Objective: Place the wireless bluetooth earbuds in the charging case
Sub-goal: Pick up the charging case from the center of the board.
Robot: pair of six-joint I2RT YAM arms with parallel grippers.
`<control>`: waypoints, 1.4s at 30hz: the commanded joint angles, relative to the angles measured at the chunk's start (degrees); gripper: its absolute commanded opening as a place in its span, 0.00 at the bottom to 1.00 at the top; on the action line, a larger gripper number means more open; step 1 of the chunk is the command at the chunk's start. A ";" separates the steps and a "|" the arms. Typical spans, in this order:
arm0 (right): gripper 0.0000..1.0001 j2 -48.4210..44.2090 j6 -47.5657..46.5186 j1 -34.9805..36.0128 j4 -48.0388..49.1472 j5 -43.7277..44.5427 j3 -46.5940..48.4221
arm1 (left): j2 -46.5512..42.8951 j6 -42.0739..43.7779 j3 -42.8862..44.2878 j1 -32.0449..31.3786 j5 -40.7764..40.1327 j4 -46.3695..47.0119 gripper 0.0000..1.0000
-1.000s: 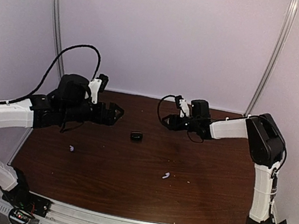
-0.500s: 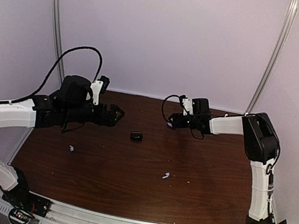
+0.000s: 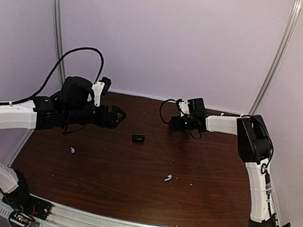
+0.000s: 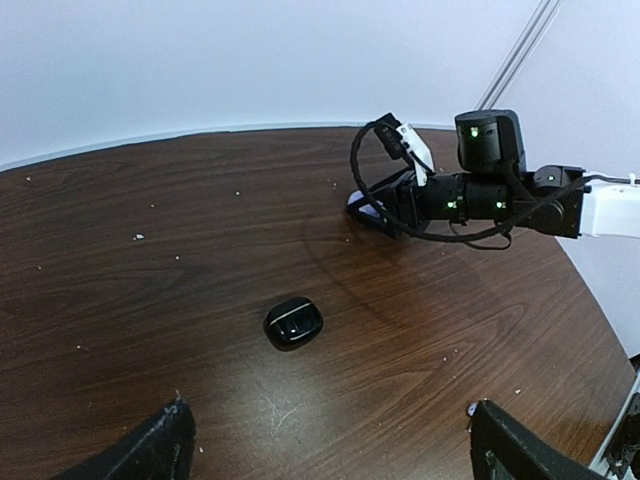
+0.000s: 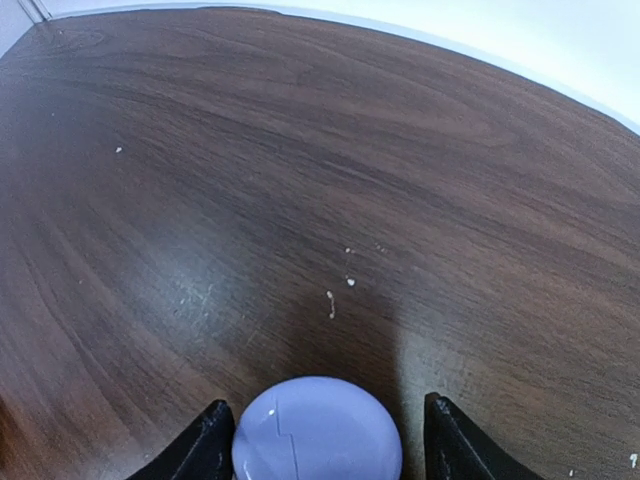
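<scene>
Right arm is stretched out to the far side of the dark brown wooden table, with the right gripper low over the surface. Its wrist camera shows the small round pale lavender plastic charging case sitting between the two black fingers. The case is closed and dome-up, with a thin seam line on its left shoulder. It's a round pebble, so no long axis to call. One finger sits hard against the case and there's a sliver of shadow on the other side, so I can't tell whether it's actually clamped.

Left gripper hangs above the left-centre of the table with its jaws spread wide and nothing between them.

The two tiny pale lavender-white earbuds lie loose on the near half, well apart from the case — one near-left, one near-centre. They're too small to read which way the stems point.

A small black oval object rests mid-table between the grippers.
</scene>
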 commanded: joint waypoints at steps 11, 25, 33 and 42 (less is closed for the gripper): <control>0.58 6.00 -3.01 1.98 -12.48 8.66 10.21 | -1.56 0.53 1.03 0.38 0.43 1.43 0.98; 0.45 0.03 -1.32 1.01 -5.82 4.20 -1.48 | -0.90 1.05 1.54 0.38 0.44 1.80 0.98; 0.30 -10.30 -3.06 1.18 3.15 -2.49 -14.17 | -0.90 0.50 0.78 0.59 1.17 2.44 0.98; 0.30 -31.87 -9.88 3.93 26.04 -14.61 -42.03 | -1.87 -2.88 -3.12 7.33 15.78 8.31 0.97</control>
